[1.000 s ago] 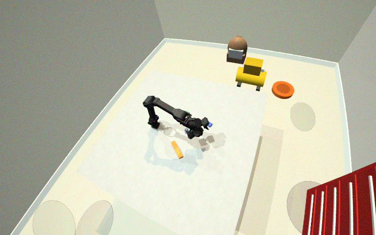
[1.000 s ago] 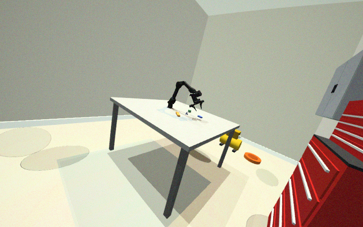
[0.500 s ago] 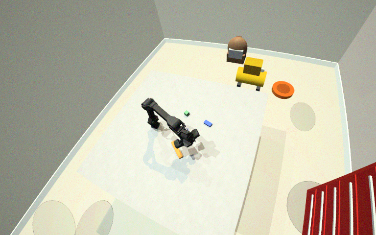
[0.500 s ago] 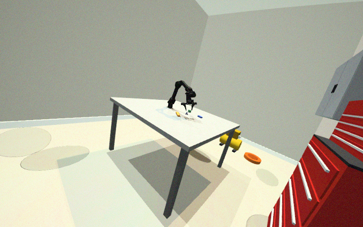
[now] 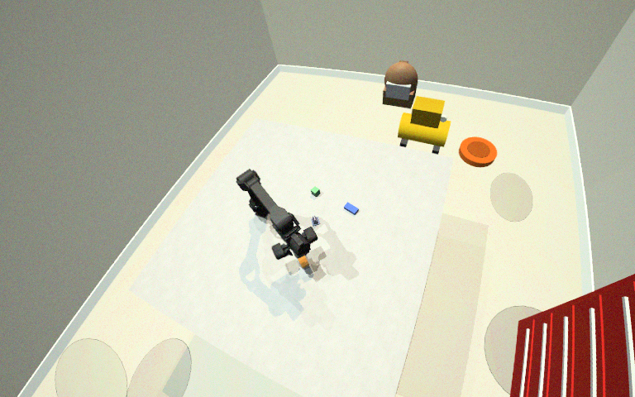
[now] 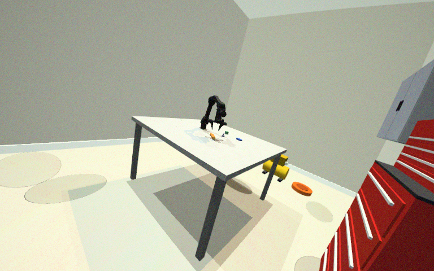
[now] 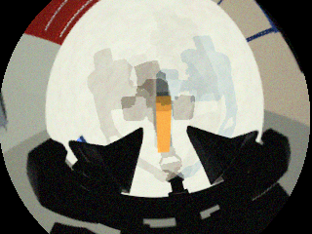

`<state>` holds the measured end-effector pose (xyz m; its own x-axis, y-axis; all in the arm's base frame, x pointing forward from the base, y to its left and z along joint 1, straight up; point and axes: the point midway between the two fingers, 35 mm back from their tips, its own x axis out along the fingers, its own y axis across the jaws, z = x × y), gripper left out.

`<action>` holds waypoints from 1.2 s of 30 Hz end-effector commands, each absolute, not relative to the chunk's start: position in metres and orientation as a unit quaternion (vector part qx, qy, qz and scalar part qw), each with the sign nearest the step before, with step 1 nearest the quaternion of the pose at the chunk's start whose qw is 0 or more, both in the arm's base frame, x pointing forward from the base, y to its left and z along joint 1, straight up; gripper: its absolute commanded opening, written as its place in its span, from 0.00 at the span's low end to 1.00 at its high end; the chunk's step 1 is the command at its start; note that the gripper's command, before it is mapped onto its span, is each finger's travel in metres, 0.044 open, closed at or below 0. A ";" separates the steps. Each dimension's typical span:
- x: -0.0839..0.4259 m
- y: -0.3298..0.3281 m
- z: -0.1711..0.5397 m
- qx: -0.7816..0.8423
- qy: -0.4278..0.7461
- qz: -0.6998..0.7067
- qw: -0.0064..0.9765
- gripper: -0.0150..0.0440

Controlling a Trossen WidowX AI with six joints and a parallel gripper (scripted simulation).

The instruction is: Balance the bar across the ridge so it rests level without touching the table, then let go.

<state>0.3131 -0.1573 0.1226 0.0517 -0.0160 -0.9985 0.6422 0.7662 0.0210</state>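
Note:
The orange bar [image 5: 303,260] [image 6: 212,136] [image 7: 163,141] lies flat on the table [image 5: 374,308] [image 6: 224,160]; in the top view the arm hides much of it. A small dark blue wedge, the ridge [image 5: 315,220] [image 6: 223,135], stands on the table apart from the bar. It is not visible in the wrist view. My gripper [image 6: 215,129] [image 7: 166,129] is open and empty, pointing down above the table. In the wrist view the bar appears between the fingertips, running lengthwise between them, but the exterior view shows the fingertips above it.
A green cube [image 5: 315,191] [image 6: 226,132] and a blue block [image 5: 350,208] [image 6: 239,139] lie on the table near the ridge. The blue block shows slightly behind the left finger in the wrist view [image 7: 80,139]. Red drawers [image 5: 580,346] [image 6: 368,217] stand beyond the table.

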 end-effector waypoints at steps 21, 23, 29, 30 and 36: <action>0.310 -0.159 0.072 0.235 0.657 -0.238 0.676 0.79; 0.310 -0.159 0.069 0.235 0.657 -0.238 0.676 0.79; 0.311 -0.160 0.059 0.235 0.657 -0.238 0.676 0.79; 0.311 -0.160 0.057 0.235 0.657 -0.238 0.676 0.79; 0.311 -0.160 0.049 0.235 0.657 -0.238 0.676 0.79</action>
